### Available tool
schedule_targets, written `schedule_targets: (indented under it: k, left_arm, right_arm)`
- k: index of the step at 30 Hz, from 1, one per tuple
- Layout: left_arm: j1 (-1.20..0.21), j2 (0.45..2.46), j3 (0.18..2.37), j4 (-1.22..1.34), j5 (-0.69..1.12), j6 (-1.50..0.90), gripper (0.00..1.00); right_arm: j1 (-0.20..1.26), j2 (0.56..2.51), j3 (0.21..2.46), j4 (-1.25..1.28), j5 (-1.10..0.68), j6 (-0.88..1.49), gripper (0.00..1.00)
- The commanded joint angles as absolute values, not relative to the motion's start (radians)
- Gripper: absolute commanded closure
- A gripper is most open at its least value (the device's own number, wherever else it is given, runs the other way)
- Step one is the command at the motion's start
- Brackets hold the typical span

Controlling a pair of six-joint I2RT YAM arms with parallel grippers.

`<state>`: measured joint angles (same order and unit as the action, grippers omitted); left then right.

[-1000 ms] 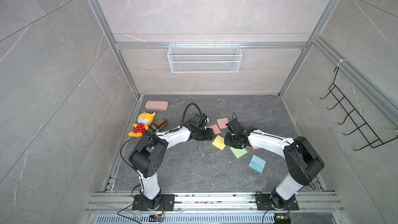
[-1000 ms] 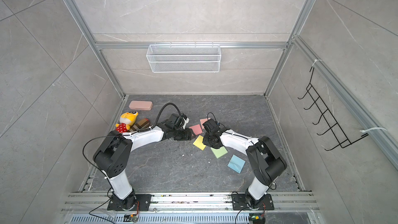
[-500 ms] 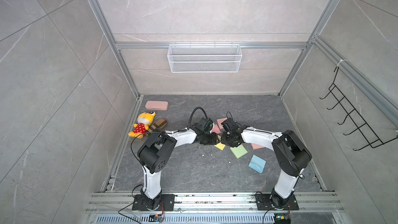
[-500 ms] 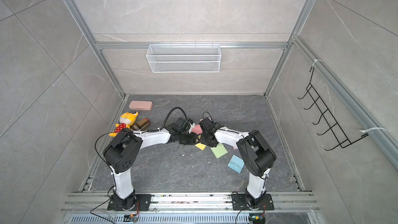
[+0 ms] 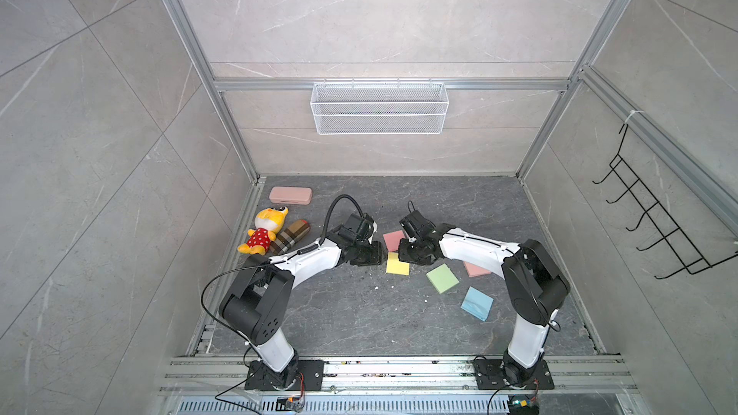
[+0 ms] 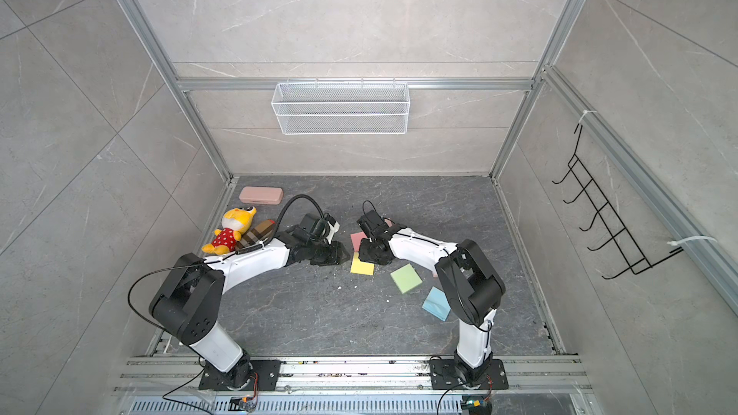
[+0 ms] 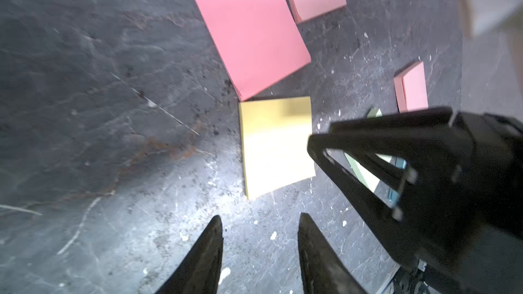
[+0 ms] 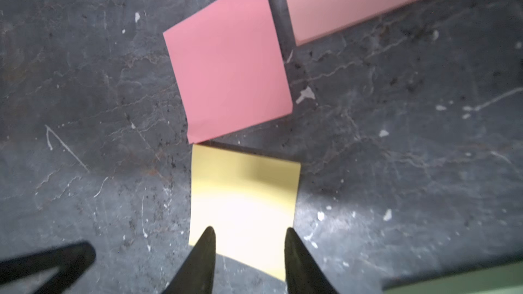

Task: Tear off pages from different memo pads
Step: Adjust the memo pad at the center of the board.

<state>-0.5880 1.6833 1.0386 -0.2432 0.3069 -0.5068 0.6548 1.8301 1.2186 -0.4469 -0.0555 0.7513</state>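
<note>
Two arms crowd the yellow pad (image 5: 397,264) mid-table (image 5: 339,313). In both top views the left gripper (image 7: 260,217) sits at the pad's 9 o'clock, jaws partly open over bare table and gripping nothing. The right gripper (image 8: 249,229) is at 2 o'clock, jaws spread a little narrower than the pad and empty, tips over its surface. Contact? Can't tell. The pink pad (image 5: 393,239) lies at 12 o'clock, its corner nearly touching the yellow. The salmon pad (image 5: 477,269) is at 3, partly under the right arm. The green pad (image 5: 442,278) and blue pad (image 5: 477,304) lie toward 4.
</note>
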Motion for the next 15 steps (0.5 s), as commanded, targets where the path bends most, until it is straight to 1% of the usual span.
schedule_targets:
  k: [1,4,9,15]
  left_arm:
    - [-0.594,1.748,1.115,-0.279,0.303,-0.470,0.55]
    - [-0.594,1.797,1.147,-0.295,0.293,-0.460,0.55]
    - [-0.604,1.848,1.145,-0.251,0.352,-0.499,0.56]
    - [-0.613,1.855,1.099,-0.201,0.366,-0.531,0.61]
  right_arm:
    - [0.653,1.773,1.143,-0.425,-0.126,0.833,0.57]
    - [0.653,1.783,1.129,-0.425,-0.108,0.848,0.57]
    - [0.650,1.821,1.130,-0.425,-0.094,0.835,0.57]
    - [0.647,1.868,1.123,-0.377,-0.134,0.849,0.59]
